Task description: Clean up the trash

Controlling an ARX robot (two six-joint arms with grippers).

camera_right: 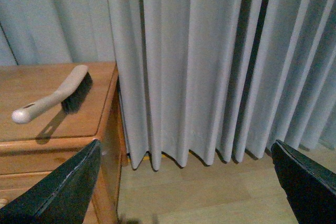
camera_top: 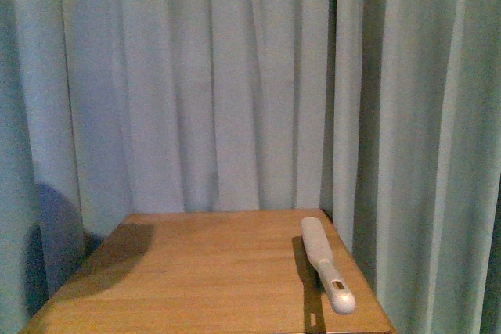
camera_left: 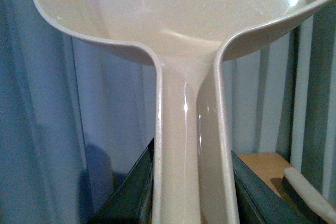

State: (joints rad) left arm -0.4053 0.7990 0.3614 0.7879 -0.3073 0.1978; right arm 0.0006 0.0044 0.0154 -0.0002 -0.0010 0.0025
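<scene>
Here, the beige dustpan (camera_left: 173,14) fills the left wrist view, its handle apparently clenched between the dark fingers (camera_left: 131,192) of the left hand (camera_left: 191,203). The right hand (camera_right: 184,182) hangs released, fingers wide apart, above the floor (camera_right: 210,198) beside the desk (camera_top: 196,271). A brush (camera_top: 327,263) lies at the desk's 4 o'clock edge. Where the trash lies I cannot tell.
</scene>
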